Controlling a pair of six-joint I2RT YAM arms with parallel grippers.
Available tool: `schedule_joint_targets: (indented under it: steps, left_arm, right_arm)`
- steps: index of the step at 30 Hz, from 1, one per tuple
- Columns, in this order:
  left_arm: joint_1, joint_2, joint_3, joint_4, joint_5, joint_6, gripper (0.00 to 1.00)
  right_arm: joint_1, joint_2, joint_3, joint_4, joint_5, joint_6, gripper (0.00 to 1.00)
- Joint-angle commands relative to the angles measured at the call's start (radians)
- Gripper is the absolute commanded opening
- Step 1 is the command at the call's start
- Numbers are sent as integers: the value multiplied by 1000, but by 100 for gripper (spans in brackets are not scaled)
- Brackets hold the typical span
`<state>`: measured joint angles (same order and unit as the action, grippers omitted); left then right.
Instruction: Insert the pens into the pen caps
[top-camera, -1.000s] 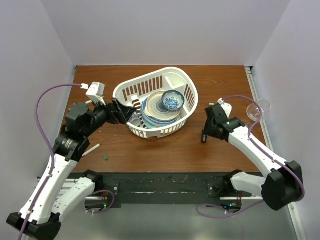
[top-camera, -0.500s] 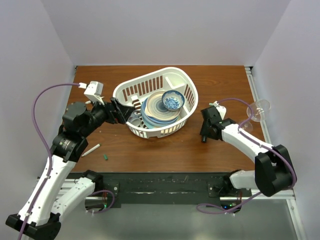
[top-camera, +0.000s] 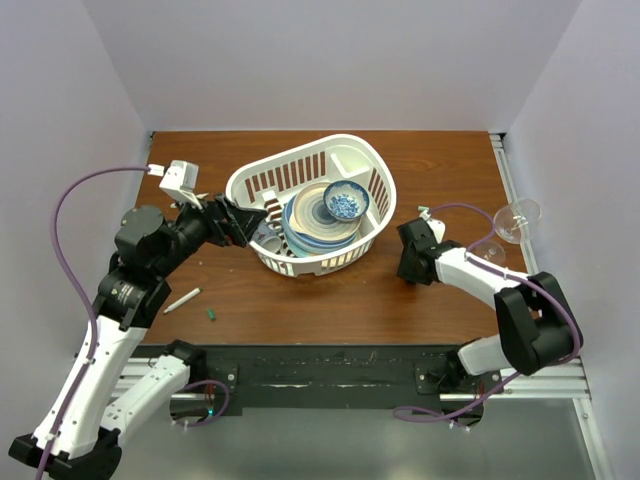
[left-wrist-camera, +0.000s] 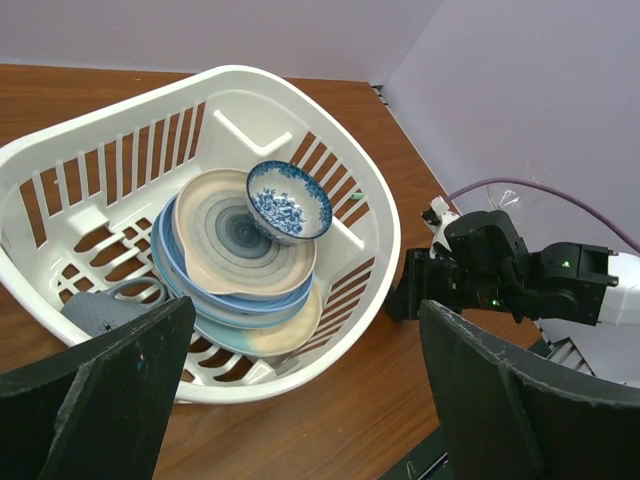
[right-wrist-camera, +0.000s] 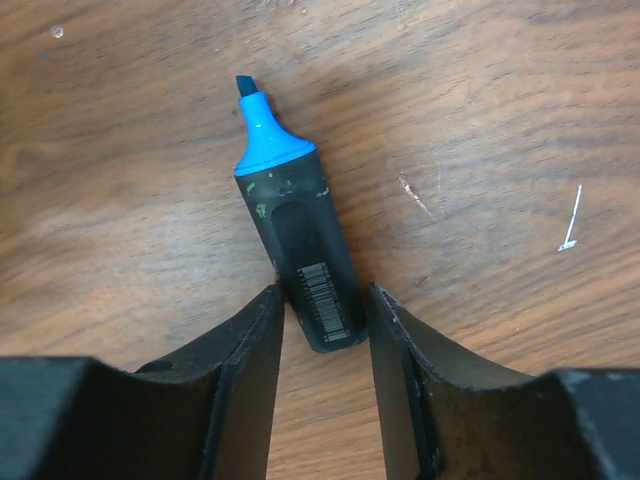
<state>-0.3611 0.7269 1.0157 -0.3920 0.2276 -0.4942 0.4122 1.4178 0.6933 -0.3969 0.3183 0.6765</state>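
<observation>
Down on the table, my right gripper (right-wrist-camera: 322, 297) sits narrow astride the marker (right-wrist-camera: 295, 230), clamp unconfirmed, so a tail-end lift could pivot it loose.

One white pen (top-camera: 183, 300), one marker (right-wrist-camera: 303, 262), one cap (top-camera: 212, 313), plus small pen or cap pieces behind my grippers.

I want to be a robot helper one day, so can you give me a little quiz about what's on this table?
1. True or false: the black marker has a cap over its blue tip.
2. What sits on top of the plates in the white basket? A) a blue-patterned bowl B) a mug C) a spoon
3. Fill in: the marker lies between the ___ arm's jaws.
Key: 1 false; 2 A; 3 right.
</observation>
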Motion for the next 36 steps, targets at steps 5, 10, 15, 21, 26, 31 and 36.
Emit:
schedule_joint_targets:
  steps: [5, 10, 15, 21, 26, 31, 36]
  left_arm:
    - [2, -1, 44, -7, -24, 19, 99]
    - [2, 11, 58, -22, -31, 25, 96]
    - [2, 69, 110, -77, -76, -13, 91]
    - [2, 205, 138, -81, 61, -69, 86]
    - [1, 304, 116, 57, 220, -148, 83]
    - [1, 362, 75, 206, 292, -224, 81]
    - [-10, 396, 37, 314, 320, -283, 80]
  right_arm:
    - [-3, 43, 6, 12, -25, -12, 33]
    - [-3, -5, -5, 13, -35, -38, 20]
    - [-1, -181, -9, -35, -42, -69, 14]
    - [14, -414, 50, -160, -56, -87, 11]
    - [98, -548, 158, -165, -134, -94, 7]
    - [262, -508, 242, -86, -188, -55, 5]
    - [372, -418, 307, 9, -183, -15, 3]
